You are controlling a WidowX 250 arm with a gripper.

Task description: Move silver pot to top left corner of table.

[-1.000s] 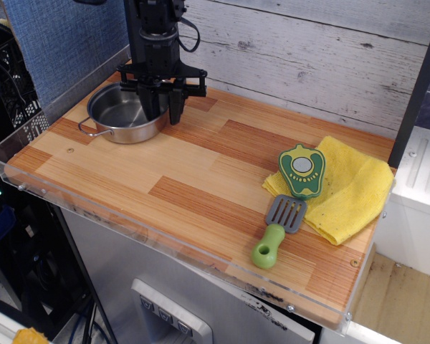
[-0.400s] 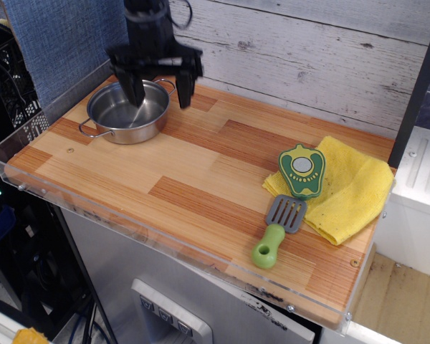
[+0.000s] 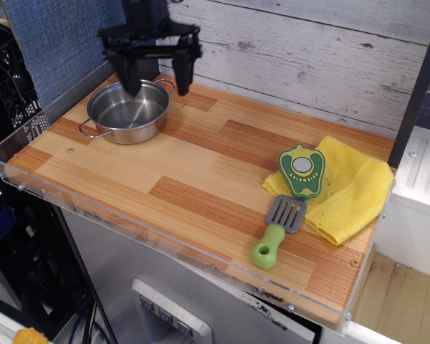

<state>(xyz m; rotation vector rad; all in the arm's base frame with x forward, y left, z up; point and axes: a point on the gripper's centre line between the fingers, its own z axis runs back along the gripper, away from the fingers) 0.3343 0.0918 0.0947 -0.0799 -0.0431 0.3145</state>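
Note:
The silver pot (image 3: 126, 112) stands upright at the far left corner of the wooden table (image 3: 201, 179), one wire loop handle pointing to the front left, the other at the back right. It is empty. My black gripper (image 3: 156, 81) hangs above the pot's back right rim, raised clear of it. Its two fingers are spread wide apart and hold nothing.
A yellow cloth (image 3: 344, 188) lies at the right end with a green pepper-shaped toy (image 3: 302, 170) on it. A green-handled grey spatula (image 3: 278, 231) lies in front of the cloth. A clear acrylic rim (image 3: 29, 140) edges the table. A plank wall stands behind.
The gripper was down at the pot's rim with its fingers about half open. It has opened wide and risen above the pot. The pot has stayed in place.

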